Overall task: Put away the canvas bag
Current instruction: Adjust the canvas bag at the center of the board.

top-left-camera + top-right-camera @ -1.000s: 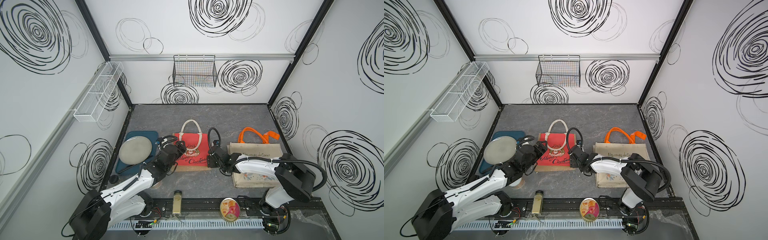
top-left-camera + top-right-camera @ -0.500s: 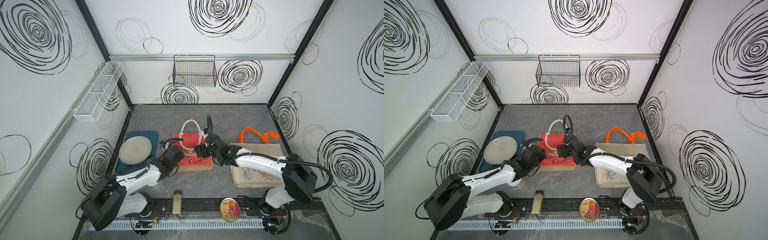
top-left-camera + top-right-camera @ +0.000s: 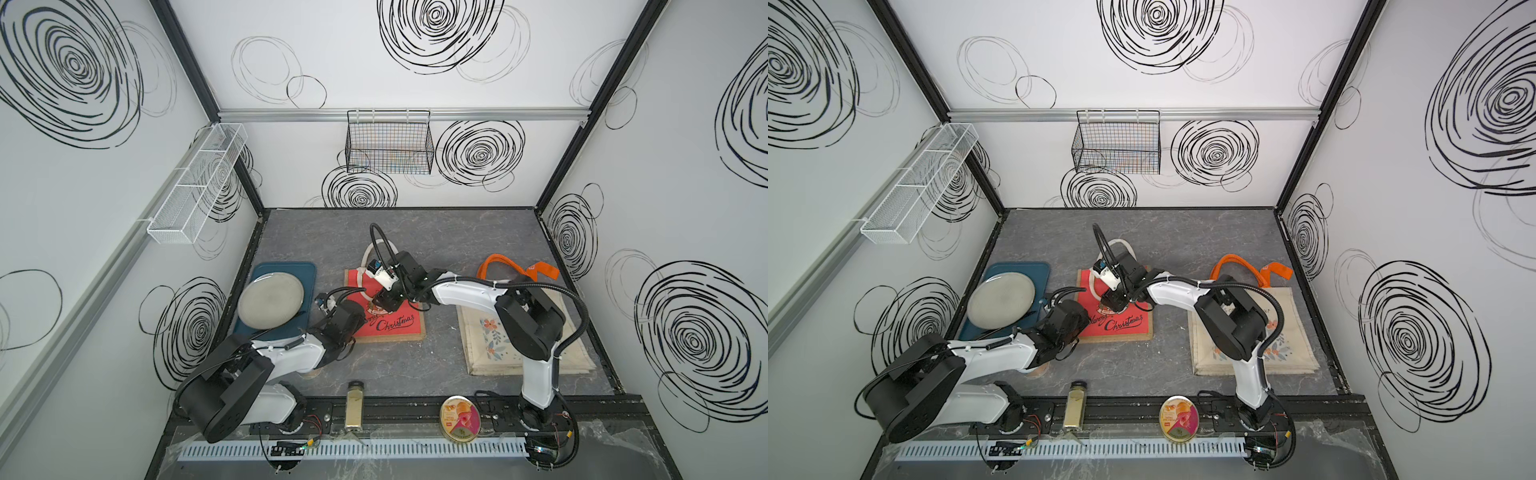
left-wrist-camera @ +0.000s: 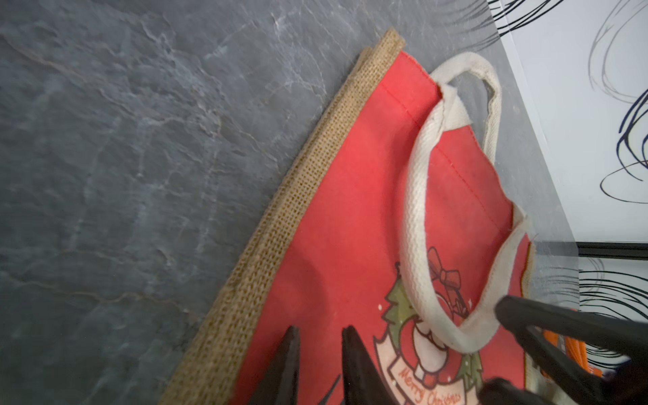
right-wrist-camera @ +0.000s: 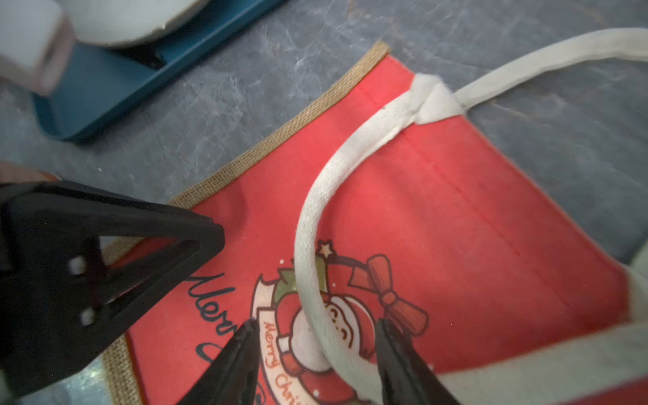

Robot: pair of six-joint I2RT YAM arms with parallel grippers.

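— Right gripper [image 5: 315, 324]?
— Spread open, one finger on each side of the white handle [image 5: 305, 224], not pinching it.
— And the left gripper [image 4: 319, 329]?
— Its fingers stand nearly together over the red cloth. I cannot tell whether they pinch it.
— Where is the bag?
— The red bag [image 3: 399, 328] lies flat on the grey table [image 3: 415, 237], at the centre of both top views, just right of the blue tray [image 3: 309, 270].

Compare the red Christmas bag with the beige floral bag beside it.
The red bag is smaller and reads Merry Christmas; the beige bag is larger with a flower print. The red bag has cream handles; the beige bag has orange handles. Both lie flat on the table.
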